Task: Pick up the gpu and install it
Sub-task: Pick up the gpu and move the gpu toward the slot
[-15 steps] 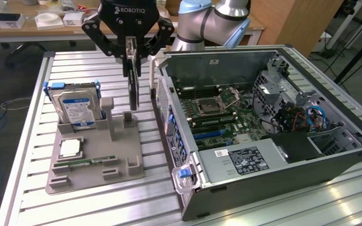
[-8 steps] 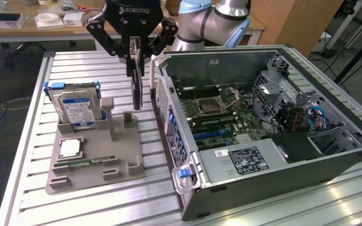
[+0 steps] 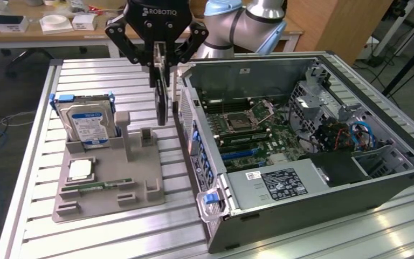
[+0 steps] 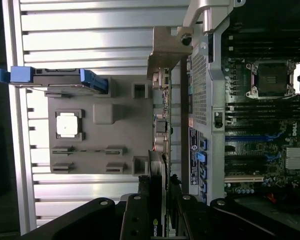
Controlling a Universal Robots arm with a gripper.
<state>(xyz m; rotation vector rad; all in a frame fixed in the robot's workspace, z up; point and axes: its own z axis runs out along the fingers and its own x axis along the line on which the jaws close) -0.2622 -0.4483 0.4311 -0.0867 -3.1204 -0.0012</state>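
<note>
Aluminium slats (image 3: 99, 75) under you, wooden desk (image 3: 49, 34) at 11 o'clock; your gripper (image 3: 161, 73) jaws clamp the gpu (image 3: 162, 105) edge-on.

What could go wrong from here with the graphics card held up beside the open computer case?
The gpu hangs edge-down from the gripper, close beside the computer case wall; carried across, it might clip the rim.
The jaws pinch just its upper part, so the card could tilt or slip.
The blue slots on the motherboard sit among crowded parts; a skewed card might miss them.
</note>
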